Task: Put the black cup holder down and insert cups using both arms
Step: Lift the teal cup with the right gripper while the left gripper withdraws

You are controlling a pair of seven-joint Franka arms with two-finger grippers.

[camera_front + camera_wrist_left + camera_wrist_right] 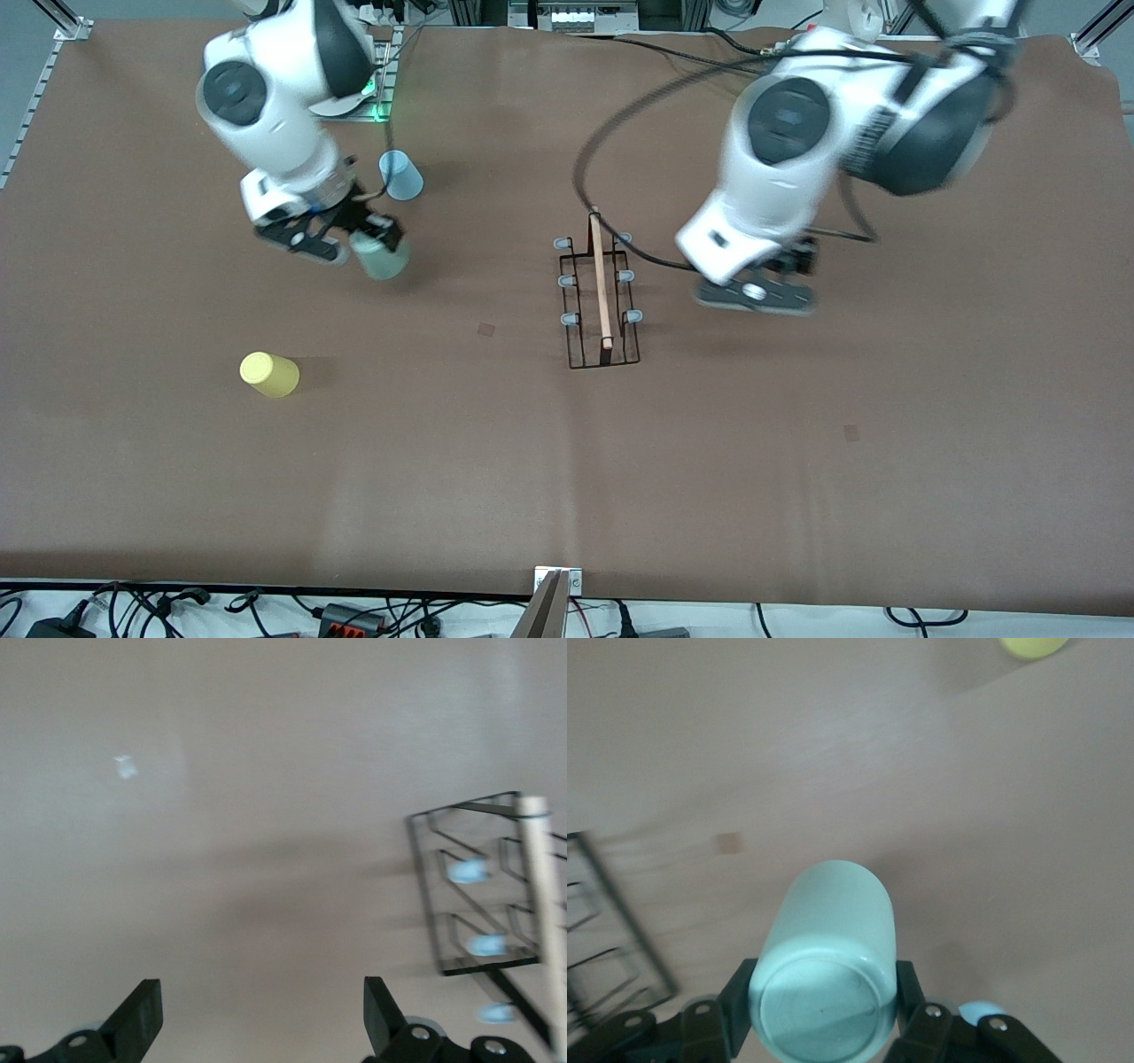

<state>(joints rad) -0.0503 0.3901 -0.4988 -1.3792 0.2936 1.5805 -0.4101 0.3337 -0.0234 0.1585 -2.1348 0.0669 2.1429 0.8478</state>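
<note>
The black cup holder [600, 297] stands on the table's middle, its wooden rod on top and its grey-tipped pegs bare; part of it shows as the holder [478, 895] in the left wrist view. Beside it, toward the left arm's end, my left gripper [757, 297] hangs open with nothing between its fingers [137, 1019]. My right gripper [359, 235] is shut on the sage green cup [383, 259], whose base [824, 1005] faces the wrist camera. The light blue cup [400, 175] stands upside down close by. The yellow cup [268, 374] sits nearer the front camera.
The brown mat [567, 461] covers the whole table. Black cables [620, 115] trail from the left arm over the mat near the holder. Small dark marks [486, 329] lie on the mat. A metal bracket [556, 585] sits at the front edge.
</note>
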